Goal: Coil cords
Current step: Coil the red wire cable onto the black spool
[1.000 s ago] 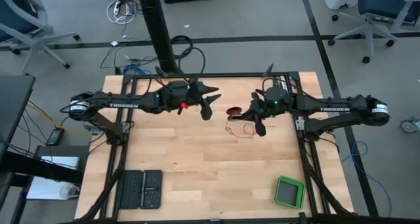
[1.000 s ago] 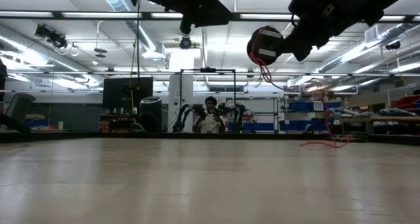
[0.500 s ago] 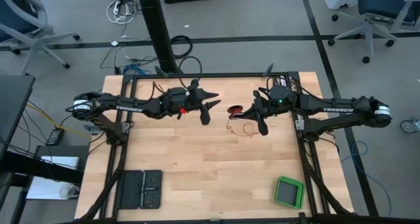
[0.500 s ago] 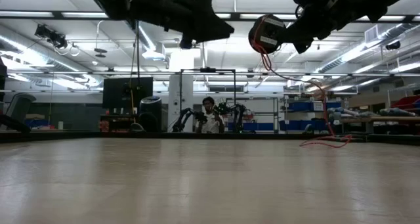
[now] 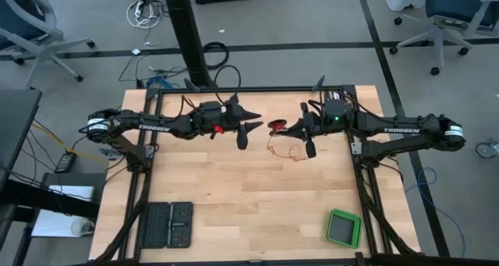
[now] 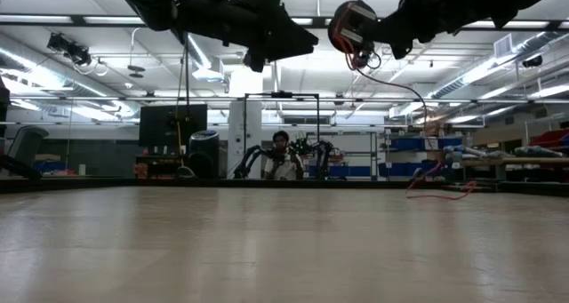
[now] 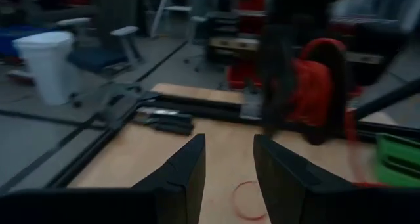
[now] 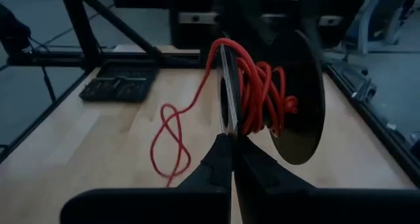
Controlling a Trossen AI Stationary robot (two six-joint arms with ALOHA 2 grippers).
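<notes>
A thin red-orange cord is partly wound on a dark two-disc spool [image 8: 262, 99], which hangs high above the table's middle [image 5: 277, 126] [image 6: 353, 24]. The cord's free length [image 6: 418, 99] drops from the spool, and its loose loops [image 5: 284, 150] [image 8: 167, 142] lie on the wood. My right gripper [image 5: 288, 128] [image 8: 231, 142] is shut on the spool. My left gripper [image 5: 249, 127] [image 7: 226, 165] stands open to the left of the spool, pointing at it and holding nothing. My right gripper pinches the edge of one spool disc [image 8: 225, 122] between its two fingers. They come nearly level from the table's right side. The spool is lifted clear of the table. The cord hangs slack from it down to the wood.
A green box [image 5: 343, 228] sits near the front right corner and two black trays [image 5: 166, 225] near the front left. Black frame rails [image 5: 249, 89] run along the table's far side. A person [image 6: 282, 157] shows in the room beyond.
My left gripper has come down a little, tipped toward level, and is still moving. My right gripper has tipped upward, lifting the spool higher. The cord between the spool and the table has been drawn up with it, and its end loops stay on the wood.
</notes>
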